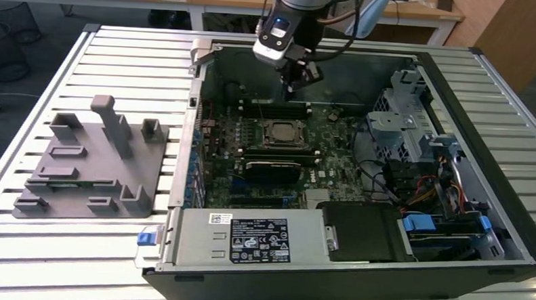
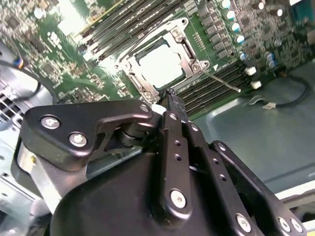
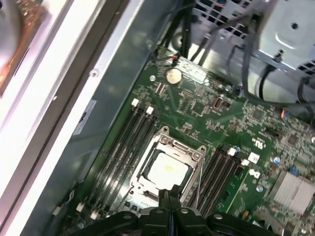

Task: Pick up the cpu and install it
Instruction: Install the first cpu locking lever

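The cpu (image 1: 279, 132) lies flat in the silver socket frame (image 1: 261, 142) on the green motherboard inside the open computer case. Its pale silver top shows in both wrist views (image 2: 160, 65) (image 3: 165, 170). The socket's thin metal lever (image 2: 222, 81) sticks out to one side. My gripper (image 1: 292, 90) hangs above the board, over the memory slots on the far side of the socket, clear of the cpu. Its two black fingers (image 3: 165, 211) are pressed together with nothing between them, and their tips (image 2: 171, 97) sit above the socket's edge.
The case walls (image 1: 196, 106) ring the board. A grey box with a label (image 1: 246, 240) sits at the near side, and a metal drive cage (image 1: 405, 122) with cables at the exterior view's right. A grey holder block (image 1: 96, 163) rests on the slatted table at the left.
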